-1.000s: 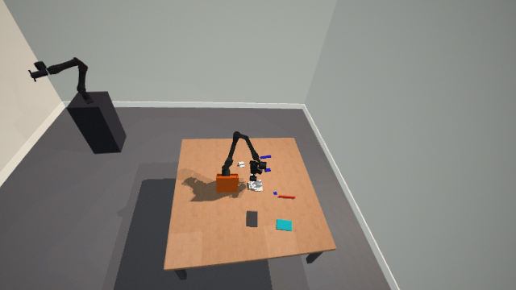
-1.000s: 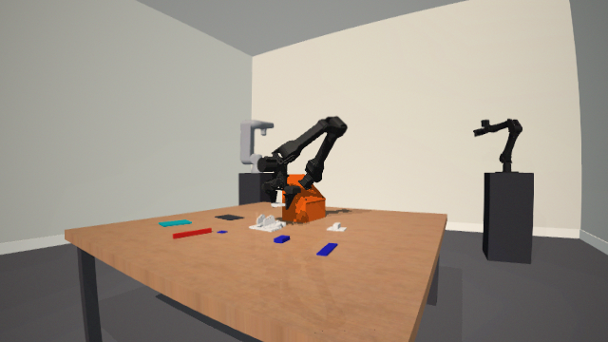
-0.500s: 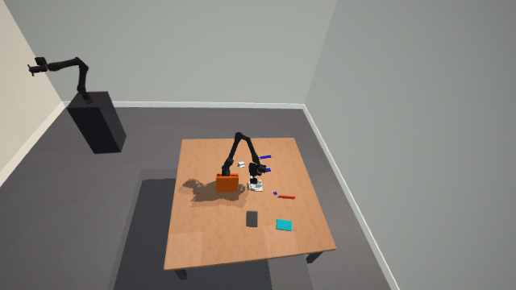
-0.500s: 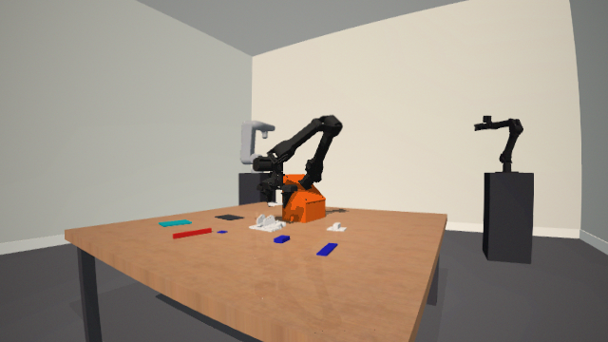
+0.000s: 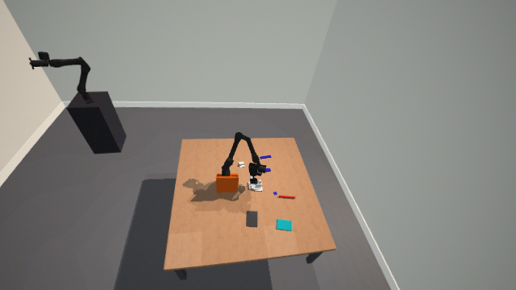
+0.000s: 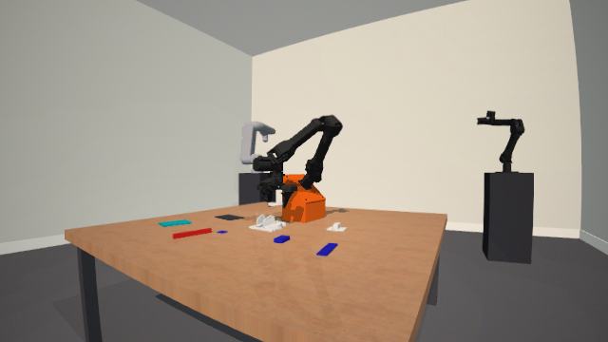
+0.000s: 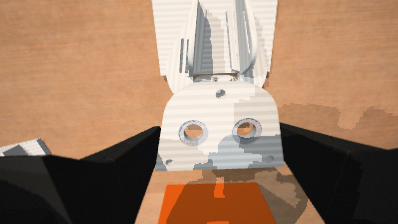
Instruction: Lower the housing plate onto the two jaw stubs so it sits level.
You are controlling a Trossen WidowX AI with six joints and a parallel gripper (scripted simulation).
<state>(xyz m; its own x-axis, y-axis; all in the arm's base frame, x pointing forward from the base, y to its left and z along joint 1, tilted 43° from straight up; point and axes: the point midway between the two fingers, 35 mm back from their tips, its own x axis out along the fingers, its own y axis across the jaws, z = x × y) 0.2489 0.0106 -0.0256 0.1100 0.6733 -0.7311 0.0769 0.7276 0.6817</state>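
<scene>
The black two-fingered gripper [image 5: 253, 180] [image 6: 276, 196] [image 7: 215, 130] grips the white round-cornered plastic housing plate [image 7: 220, 120]; in the wrist view, the white jaw assembly [image 5: 255, 186] [image 6: 267, 224] [image 7: 167, 40] lies at twelve o'clock from it.

Pale grey walls [image 5: 403, 121] [image 6: 142, 119] meet a cream wall [image 5: 20, 80] [image 6: 404, 119] above a dark grey floor [image 5: 153, 129] [image 6: 465, 266], where light appears to fall from overhead.

Wooden table [image 5: 218, 242] [image 6: 266, 275] [image 7: 75, 60] with red bar [image 5: 286, 196] [image 6: 192, 233], teal slab [image 5: 284, 225] [image 6: 175, 223].
</scene>
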